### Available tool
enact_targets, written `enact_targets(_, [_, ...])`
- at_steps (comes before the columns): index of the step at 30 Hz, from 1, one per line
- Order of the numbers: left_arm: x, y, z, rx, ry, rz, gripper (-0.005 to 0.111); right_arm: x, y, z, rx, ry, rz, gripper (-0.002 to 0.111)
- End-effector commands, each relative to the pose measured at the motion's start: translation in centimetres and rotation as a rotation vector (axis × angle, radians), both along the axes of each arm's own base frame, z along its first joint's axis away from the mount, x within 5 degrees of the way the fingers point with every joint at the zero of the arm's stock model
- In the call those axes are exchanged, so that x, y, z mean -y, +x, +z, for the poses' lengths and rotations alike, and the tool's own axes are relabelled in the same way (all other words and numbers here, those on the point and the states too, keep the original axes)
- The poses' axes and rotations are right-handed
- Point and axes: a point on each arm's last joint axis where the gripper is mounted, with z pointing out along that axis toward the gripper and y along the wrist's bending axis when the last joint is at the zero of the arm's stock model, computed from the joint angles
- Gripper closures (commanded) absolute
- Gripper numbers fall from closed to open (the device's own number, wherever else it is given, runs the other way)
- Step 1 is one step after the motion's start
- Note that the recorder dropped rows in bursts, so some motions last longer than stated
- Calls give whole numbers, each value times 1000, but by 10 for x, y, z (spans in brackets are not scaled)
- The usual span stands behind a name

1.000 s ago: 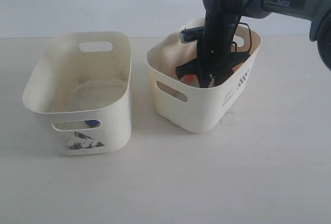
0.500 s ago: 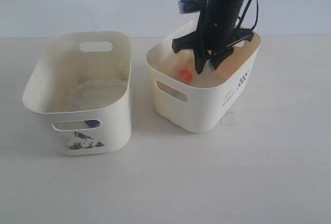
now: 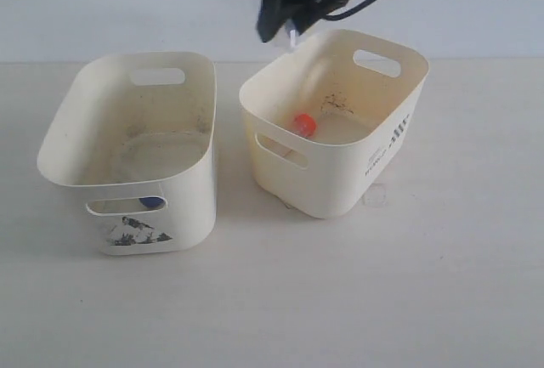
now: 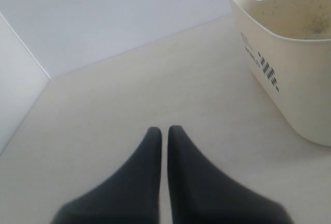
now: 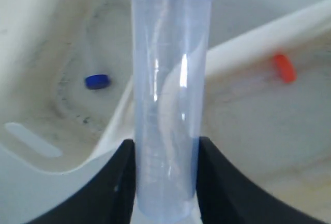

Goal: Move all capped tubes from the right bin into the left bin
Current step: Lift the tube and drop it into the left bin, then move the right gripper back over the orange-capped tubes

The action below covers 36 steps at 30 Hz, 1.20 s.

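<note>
a blue-capped tube is gripped by its lower part between the fingers of the right gripper, which are set narrowly around it, with the cap end pointing away from them. in the exterior view the right gripper is seen high above the table, partly cut off by the top edge, over the back left rim of the right bin. in the wrist view both bins are seen below the held tube. an orange-capped tube lies on the floor of the right bin. another blue cap is seen through the front slot of the left bin, down on its floor. the left gripper is closed, its fingers nearly touching with nothing between them, over bare table near the left bin's printed wall.
</note>
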Motion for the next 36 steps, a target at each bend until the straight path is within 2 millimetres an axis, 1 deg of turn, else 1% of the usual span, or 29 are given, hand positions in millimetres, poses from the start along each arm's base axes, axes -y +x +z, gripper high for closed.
enact_targets(1, [0, 0, 1, 7, -12, -4, 102, -49, -17, -1, 67, 46, 122, 108])
enact_targets(2, [0, 0, 1, 7, -12, -4, 102, -70, -17, -8, 118, 75, 141, 108])
enact_targets(3, [0, 0, 1, 7, -12, -4, 102, -80, -16, -12, 146, 90, 145, 108])
enact_targets(4, [0, 0, 1, 7, -12, -4, 102, -94, -12, -23, 179, 110, 147, 105])
enact_targets(5, [0, 0, 1, 7, -12, -4, 102, -98, -10, -29, 179, 111, 147, 101])
enact_targets(6, [0, 0, 1, 7, -12, -4, 102, -104, -6, -44, 154, 96, 151, 84])
enact_targets(7, [0, 0, 1, 7, -12, -4, 102, -105, -5, -49, 143, 92, 148, 72])
enact_targets(8, [0, 0, 1, 7, -12, -4, 102, -106, -3, -58, 117, 87, 134, 50])
enact_targets(9, [0, 0, 1, 7, -12, -4, 102, -106, -3, -58, 113, 89, 127, 46])
enact_targets(10, [0, 0, 1, 7, -12, -4, 102, -106, -3, -56, 114, 92, 124, 54])
enact_targets(11, [0, 0, 1, 7, -12, -4, 102, -105, -4, -52, 123, 99, 122, 67])
enact_targets(12, [0, 0, 1, 7, -12, -4, 102, -103, -5, -46, 143, 93, 125, 89])
enact_targets(13, [0, 0, 1, 7, -12, -4, 102, -100, -6, -40, 170, 75, 130, 108])
enact_targets(15, [0, 0, 1, 7, -12, -4, 102, -89, -11, -22, 223, 15, 137, 109])
enact_targets(17, [0, 0, 1, 7, -12, -4, 102, -69, -15, -8, 226, -86, 59, 109])
enact_targets(20, [0, 0, 1, 7, -12, -4, 102, -42, -12, 0, 193, -170, -63, 109])
enact_targets(24, [0, 0, 1, 7, -12, -4, 102, -6, 3, 1, 137, -175, -216, 109])
enact_targets(27, [0, 0, 1, 7, -12, -4, 102, 18, 17, -7, 61, -116, -324, 109])
enact_targets(29, [0, 0, 1, 7, -12, -4, 102, 28, 26, -15, -7, -55, -359, 109])
enact_targets(32, [0, 0, 1, 7, -12, -4, 102, 37, 36, -29, -59, -27, -391, 109])
enact_targets(36, [0, 0, 1, 7, -12, -4, 102, 38, 48, -53, -109, -31, -417, 109])
